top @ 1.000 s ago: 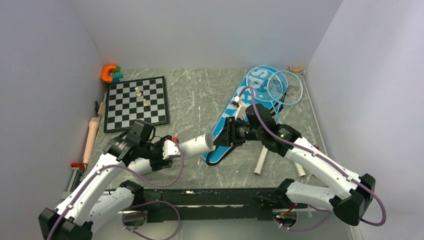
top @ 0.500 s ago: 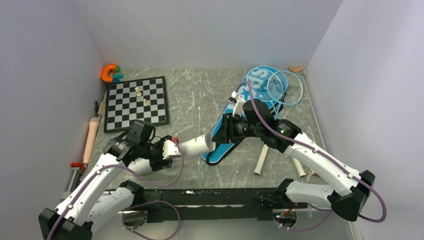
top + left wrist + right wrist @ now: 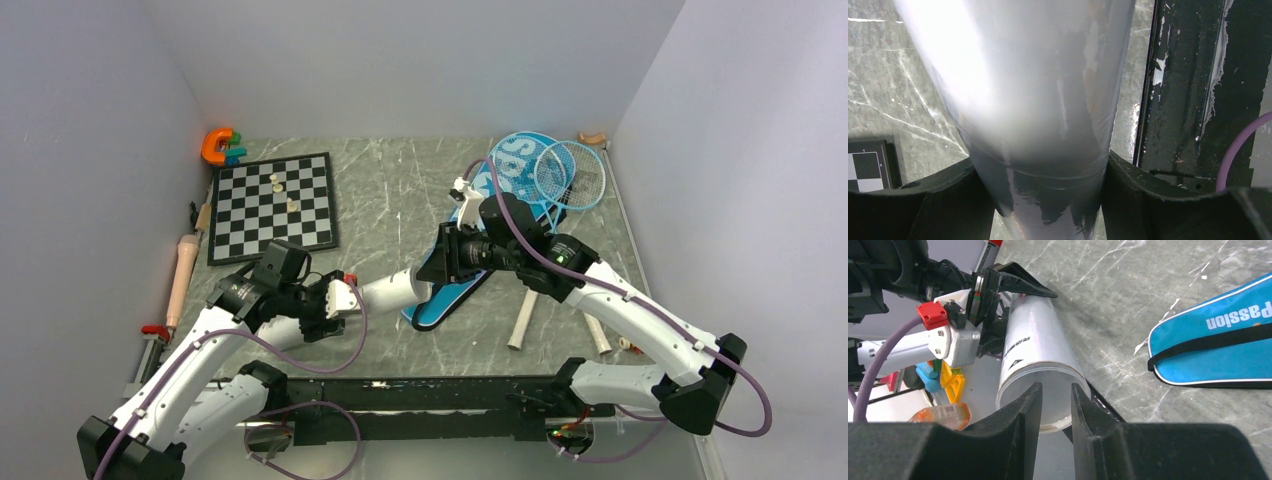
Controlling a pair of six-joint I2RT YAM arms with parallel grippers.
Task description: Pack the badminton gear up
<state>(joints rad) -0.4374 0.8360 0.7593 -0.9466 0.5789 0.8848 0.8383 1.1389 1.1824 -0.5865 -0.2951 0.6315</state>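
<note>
Clamping tube (image 3: pixel 392 289), left end effector (image 3: pixel 347 298); right end effector (image 3: pixel 1053 391) at tube rim, grip unclear.

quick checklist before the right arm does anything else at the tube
1. Left claw gripping the tube: ok, clamped on both sides.
2. Tube's open end faces the right claw: ok.
3. Something held in right claw: not ok, narrow gap, nothing seen in it.
4. Tube's contents: cannot tell, inside hidden.
5. Tube apart from the bag: ok.
6. Rackets packed: not ok, lying outside the bag.
</note>
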